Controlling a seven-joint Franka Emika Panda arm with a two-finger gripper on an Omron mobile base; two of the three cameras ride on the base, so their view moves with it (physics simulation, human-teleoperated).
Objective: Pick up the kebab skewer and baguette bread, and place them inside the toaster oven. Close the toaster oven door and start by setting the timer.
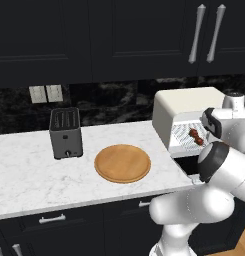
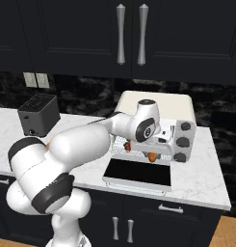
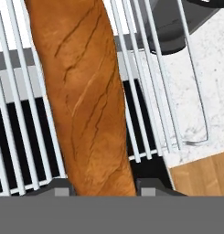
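The baguette bread (image 3: pixel 88 100) runs up the hand view as a long orange-brown loaf, and my gripper (image 3: pixel 104 189) is shut on its near end, one fingertip (image 3: pixel 56 188) on each side. It hangs just above the wire rack (image 3: pixel 150 91) of the toaster oven (image 1: pixel 186 107). The kebab skewer (image 1: pixel 196 136) lies on that rack inside the oven. The toaster oven door (image 2: pixel 138 172) is folded down flat and open. In the right base view one end of the baguette (image 2: pixel 152 156) pokes out under my hand at the oven's mouth.
A round wooden board (image 1: pixel 122 163) lies on the marble counter left of the oven. A small black slot toaster (image 1: pixel 65 132) stands farther left. Dark knobs (image 2: pixel 185 126) sit on the oven's right side. Black cabinets hang above.
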